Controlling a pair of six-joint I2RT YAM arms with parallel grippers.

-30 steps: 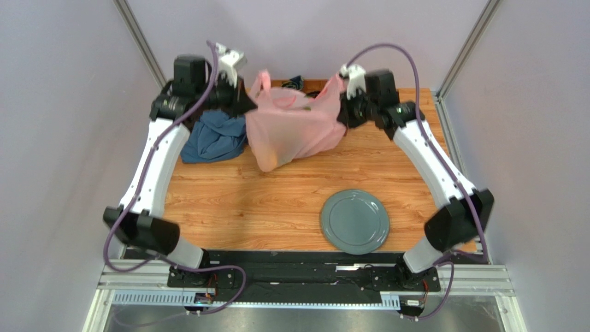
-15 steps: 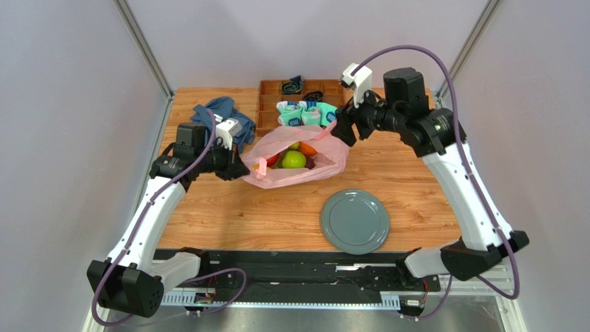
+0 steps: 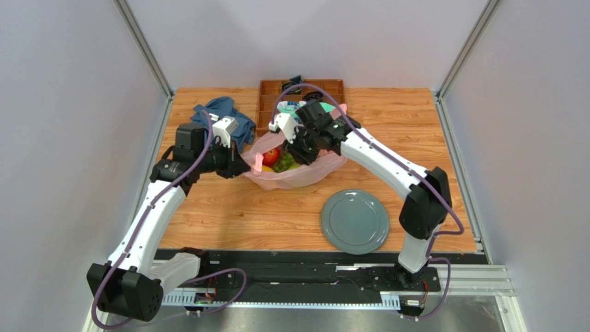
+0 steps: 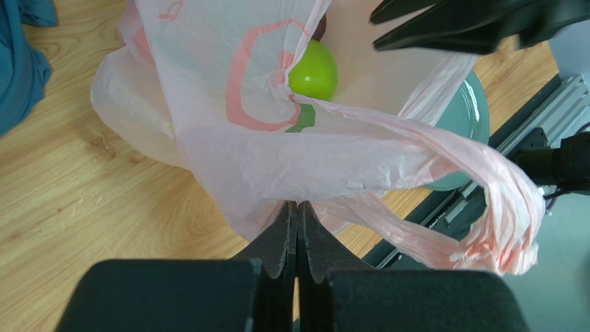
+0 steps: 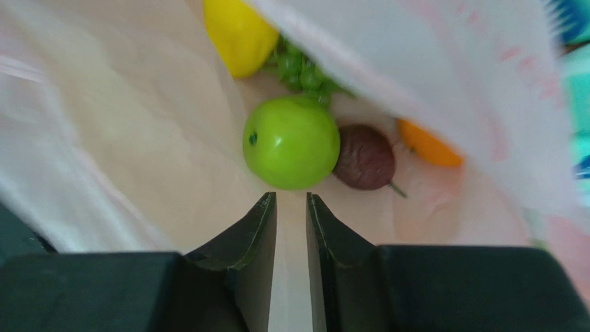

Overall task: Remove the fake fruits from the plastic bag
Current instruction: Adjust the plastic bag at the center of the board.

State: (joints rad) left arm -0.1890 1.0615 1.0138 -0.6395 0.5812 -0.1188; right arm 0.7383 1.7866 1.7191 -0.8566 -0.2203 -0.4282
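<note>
- Our left gripper (image 4: 298,206) is pinched together on a fold of the plastic bag (image 4: 228,159), holding one side of its mouth. If that thin film slips out or tears, we expect the mouth to sag over the fruits.
- Our right gripper (image 5: 291,197) is inside the bag, its fingers only a narrow slit apart and gripping nothing, just above the green apple (image 5: 291,142). At that width we judge they would land on top of the apple and shove it rather than straddle it.
- The apple is round and glossy. An off-centre squeeze may pop it sideways into the dark plum (image 5: 365,158) touching it, or towards the grapes (image 5: 305,72) and lemon (image 5: 239,31).
- Loose film lies close around the fingers, so closing could trap the bag with the fruit and drag against our left hold.
- Every fruit we can see lies inside the bag.
</note>
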